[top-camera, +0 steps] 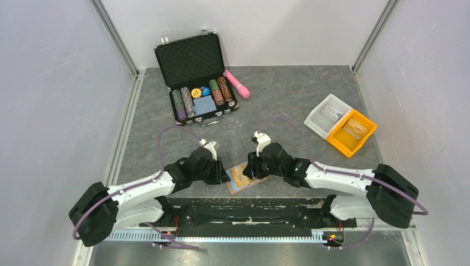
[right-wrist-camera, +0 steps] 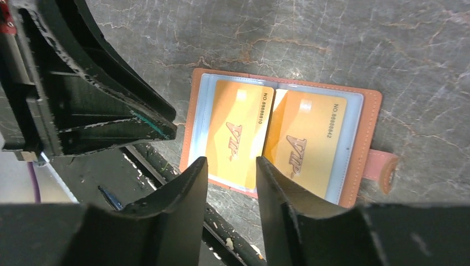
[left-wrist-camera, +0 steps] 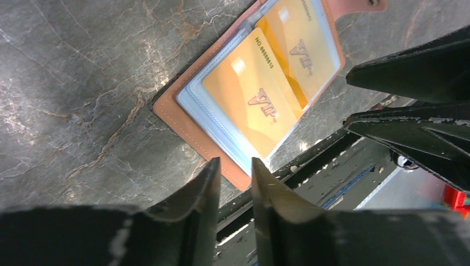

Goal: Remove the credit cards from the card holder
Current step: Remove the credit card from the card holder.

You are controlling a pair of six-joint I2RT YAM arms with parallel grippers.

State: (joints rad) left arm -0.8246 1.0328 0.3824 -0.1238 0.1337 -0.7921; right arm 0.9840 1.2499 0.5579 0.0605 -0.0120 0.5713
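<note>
Grey marbled stone tabletop (top-camera: 288, 94) inside pale walls fills the overhead view; a small flat brown leather-like card holder (top-camera: 233, 187) lies open on it, face up, with two orange-yellow plastic credit cards (top-camera: 241, 175) showing in its pockets. The left gripper (top-camera: 224, 175) sits just left of the holder and the right gripper (top-camera: 250, 169) just right of it, both low; an open black foam-lined poker chip case (top-camera: 191, 61) stands well beyond the holder, and a white bin (top-camera: 327, 116) with a yellow bin (top-camera: 352, 133) lies far to its right.

From the left wrist, the holder's brown edge (left-wrist-camera: 183, 119) frames light blue sleeves; the nearer card (left-wrist-camera: 258, 100) overlaps the farther one at the fold; the left fingers (left-wrist-camera: 208, 183) stand slightly apart just short of the holder's corner, pinching nothing.

From the right wrist, both cards sit side by side in the holder, a small pink closing tab (right-wrist-camera: 382, 169) sticking out on its right; the right fingers (right-wrist-camera: 194, 183) are parted by a modest gap at the holder's near edge, also empty.

By my judgement the cards are light, stiff, thin and slippery, the holder light enough to slide or lift with them; one gripper should pin the holder's leather border while the other nips a card's exposed edge near the fold and draws it out along its sleeve.
</note>
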